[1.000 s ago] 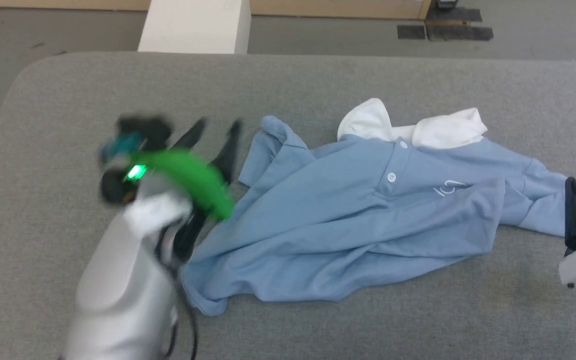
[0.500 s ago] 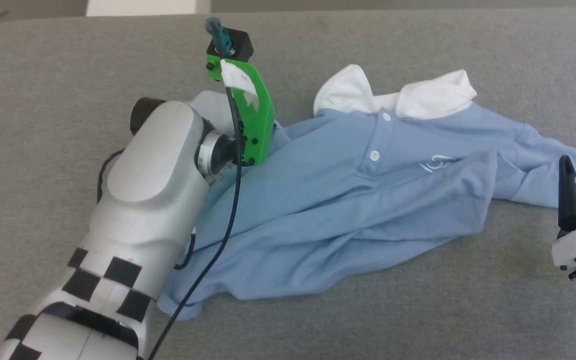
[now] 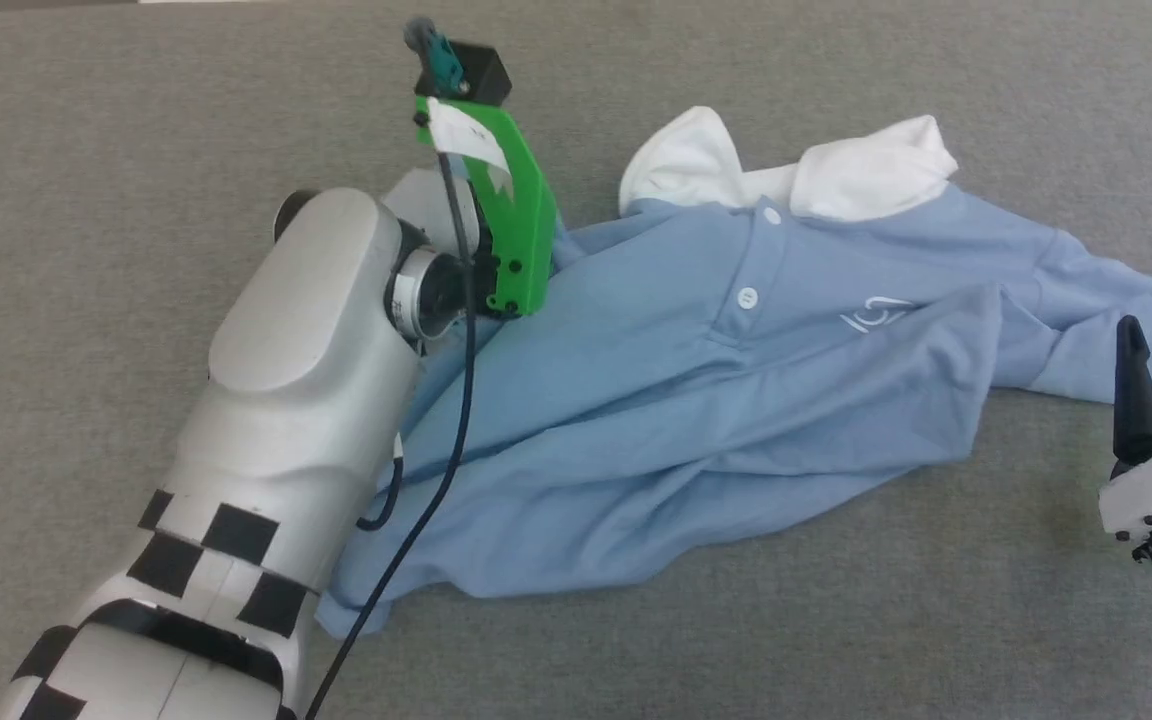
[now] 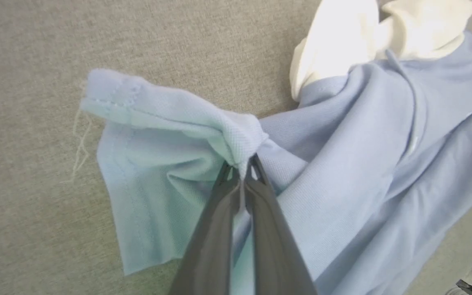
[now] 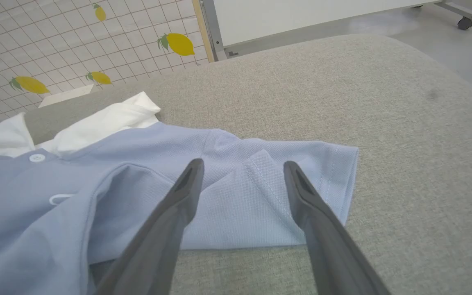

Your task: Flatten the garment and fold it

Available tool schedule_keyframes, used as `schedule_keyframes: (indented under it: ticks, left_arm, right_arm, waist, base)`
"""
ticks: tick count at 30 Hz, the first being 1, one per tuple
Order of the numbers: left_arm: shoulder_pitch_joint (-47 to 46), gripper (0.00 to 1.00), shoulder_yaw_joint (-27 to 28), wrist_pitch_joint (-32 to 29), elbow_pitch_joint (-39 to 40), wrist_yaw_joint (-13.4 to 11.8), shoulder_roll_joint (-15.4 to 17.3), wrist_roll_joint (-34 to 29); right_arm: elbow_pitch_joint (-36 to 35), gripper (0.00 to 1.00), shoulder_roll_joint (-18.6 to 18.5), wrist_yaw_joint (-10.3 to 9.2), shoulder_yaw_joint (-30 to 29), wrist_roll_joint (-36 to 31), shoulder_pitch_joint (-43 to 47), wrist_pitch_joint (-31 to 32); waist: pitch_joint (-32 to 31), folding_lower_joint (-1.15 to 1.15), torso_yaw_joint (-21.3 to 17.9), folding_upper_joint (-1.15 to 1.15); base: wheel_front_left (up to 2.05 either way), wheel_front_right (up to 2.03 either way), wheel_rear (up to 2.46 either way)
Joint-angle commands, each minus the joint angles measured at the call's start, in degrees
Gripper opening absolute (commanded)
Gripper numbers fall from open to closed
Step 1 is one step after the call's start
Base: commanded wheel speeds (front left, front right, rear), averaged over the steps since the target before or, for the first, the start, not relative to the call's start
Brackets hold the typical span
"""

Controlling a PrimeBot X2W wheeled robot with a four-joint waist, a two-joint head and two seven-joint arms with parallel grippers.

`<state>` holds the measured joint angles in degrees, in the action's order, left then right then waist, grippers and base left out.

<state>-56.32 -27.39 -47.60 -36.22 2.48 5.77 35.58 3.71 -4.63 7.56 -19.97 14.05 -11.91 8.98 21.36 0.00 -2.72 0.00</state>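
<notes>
The grey, fabric-covered tabletop [image 3: 116, 130] carries a light blue polo shirt [image 3: 696, 400], lying rumpled from the frame's lower left to its right edge, white collar [image 3: 786, 170] toward the upper middle.

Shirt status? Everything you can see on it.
The shirt is a light blue knit polo with white collar, white buttons and white chest script, lying face up, rumpled and creased on the gray fabric surface. The left gripper pinches one bunched sleeve; the open right gripper points at the other sleeve.
</notes>
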Motion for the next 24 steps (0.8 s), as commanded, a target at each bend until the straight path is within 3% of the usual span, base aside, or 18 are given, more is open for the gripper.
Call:
schedule_keyframes:
  ticks: [1, 8, 13, 18, 24]
  left_arm:
    - [0.5, 0.0, 1.1, 1.4, 0.9, 0.4, -0.2, 1.6]
    - [3.0, 0.0, 7.9, 8.6, 8.3, 1.3, 0.4, 7.3]
    - [12.2, 0.0, 10.0, 10.9, 17.1, 1.1, 3.0, 9.1]
    - [27.5, 0.0, 10.1, 9.9, 24.7, -1.5, 5.0, 10.6]
    - [40.8, 0.0, 10.0, 8.7, 24.1, -4.1, 4.0, 14.1]
  right_arm:
    - [0.2, 1.0, 0.1, -0.08, 0.1, -0.4, -1.1, -0.2]
    - [0.8, 1.0, -0.6, -0.08, -0.3, -1.0, -0.2, 0.7]
    - [1.3, 1.0, -0.6, -0.08, -0.7, -1.1, 1.0, 1.1]
    - [2.0, 1.0, -0.6, -0.08, -1.1, -1.1, 2.2, 1.5]
    - [2.5, 1.0, -0.3, -0.08, 0.1, -1.0, 2.5, 1.8]
  waist:
    - [-1.0, 0.0, 1.4, 0.0]
    - [-3.8, 0.0, 5.8, 0.0]
    - [-5.7, 0.0, 9.6, 0.0]
    - [-7.7, 0.0, 13.3, 0.0]
    - [-9.2, 0.0, 15.2, 0.0]
  base:
    - [0.0, 0.0, 0.0]
    - [0.0, 0.0, 0.0]
    - [0.0, 0.0, 0.0]
    - [0.0, 0.0, 0.0]
    - [0.0, 0.0, 0.0]
